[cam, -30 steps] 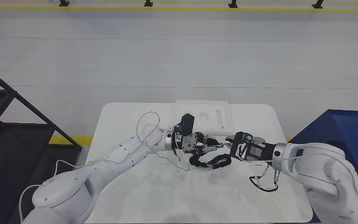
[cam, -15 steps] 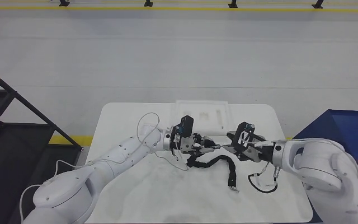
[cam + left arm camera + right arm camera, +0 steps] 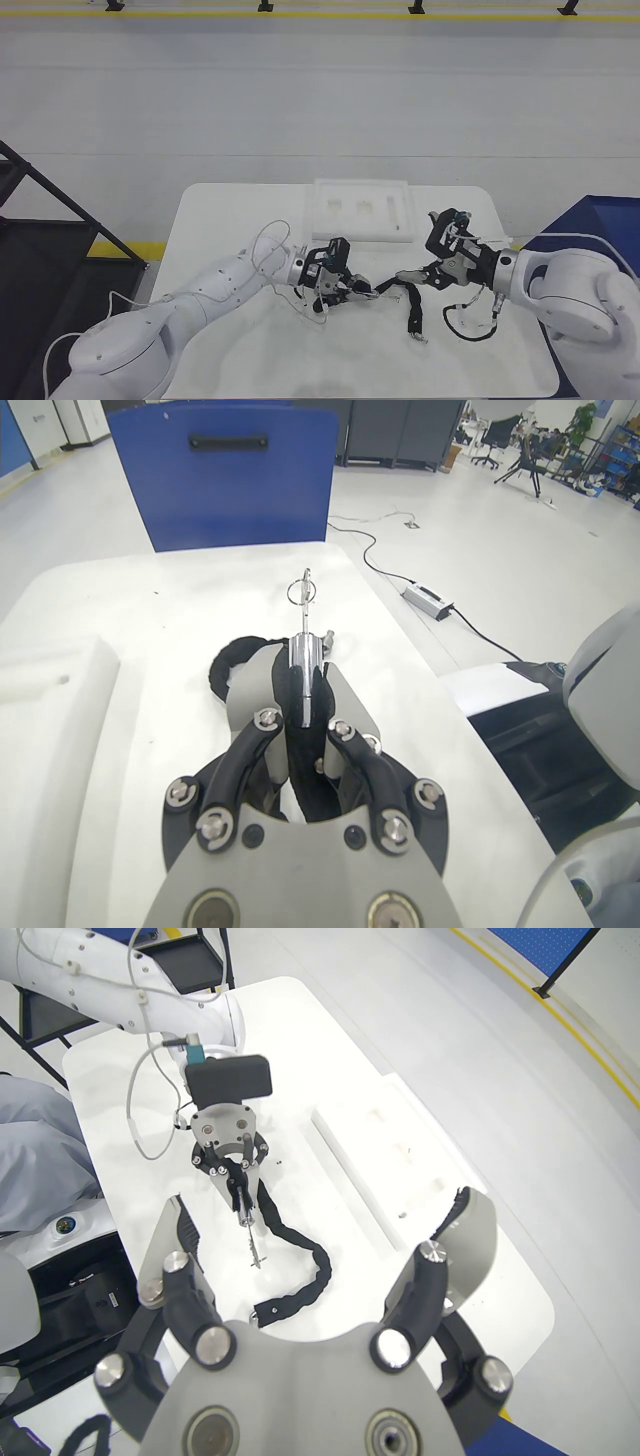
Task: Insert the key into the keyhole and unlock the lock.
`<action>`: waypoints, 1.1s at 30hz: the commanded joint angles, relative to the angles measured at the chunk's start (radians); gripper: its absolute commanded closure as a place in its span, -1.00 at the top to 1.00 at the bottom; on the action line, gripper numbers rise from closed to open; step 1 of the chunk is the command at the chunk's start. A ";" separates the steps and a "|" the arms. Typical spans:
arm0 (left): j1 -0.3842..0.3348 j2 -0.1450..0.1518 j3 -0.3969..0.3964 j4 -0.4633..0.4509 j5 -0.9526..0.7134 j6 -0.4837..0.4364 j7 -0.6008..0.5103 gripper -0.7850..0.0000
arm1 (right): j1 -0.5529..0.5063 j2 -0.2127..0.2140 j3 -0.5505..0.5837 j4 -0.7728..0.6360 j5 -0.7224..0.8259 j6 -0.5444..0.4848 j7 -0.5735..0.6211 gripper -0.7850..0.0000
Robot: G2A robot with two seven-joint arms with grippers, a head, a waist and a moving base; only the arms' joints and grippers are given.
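**Key (image 3: 304, 610) seated in lock (image 3: 301, 695); right claw (image 3: 322, 1203) stands clear**
Left claw (image 3: 300, 667) pinches the lock near mid-surface (image 3: 150, 600) while lowering it. The right claw is spread, empty and well apart from the key.

The left gripper (image 3: 300, 685) sits low over the surface (image 3: 320, 350), jaws closed on the lock barrel (image 3: 304, 650), so the barrel's sides are blocked. The key (image 3: 304, 620) juts from the barrel's end with open air around it. The right gripper (image 3: 320, 1208) hangs over that side, jaws wide apart and not touching the key. The black chain (image 3: 322, 1265) snakes across the surface just beside the key, its loose end toward the near edge. A foam tray (image 3: 330, 225) lines the far edge, and a black cable loop (image 3: 85, 1430) hangs from the right arm. Bare surface runs along the near edge.
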State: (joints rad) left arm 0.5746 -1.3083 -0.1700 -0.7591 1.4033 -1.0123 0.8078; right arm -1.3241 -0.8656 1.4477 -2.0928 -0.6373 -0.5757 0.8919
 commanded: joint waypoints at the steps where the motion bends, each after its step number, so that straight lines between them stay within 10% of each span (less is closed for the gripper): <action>1: 0.017 -0.016 0.000 0.028 0.043 0.000 0.000 0.67 | -0.002 0.001 0.000 0.007 -0.006 0.002 -0.008 1.00; 2: 0.023 -0.024 0.000 0.039 0.045 0.000 0.000 1.00 | -0.003 0.001 0.000 0.014 -0.008 0.003 -0.014 1.00; 12: -0.051 -0.053 0.000 0.119 -0.056 0.000 0.000 1.00 | 0.066 -0.007 -0.062 0.150 -0.025 -0.067 -0.131 1.00; 33: -0.336 0.121 0.000 0.083 -0.219 0.000 0.000 1.00 | 0.585 -0.076 -0.365 0.660 0.008 -0.430 -0.292 1.00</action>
State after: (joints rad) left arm 0.2482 -1.1974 -0.1700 -0.6672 1.1926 -1.0123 0.8078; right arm -0.7620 -0.9400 1.0876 -1.4415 -0.6397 -0.9998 0.5968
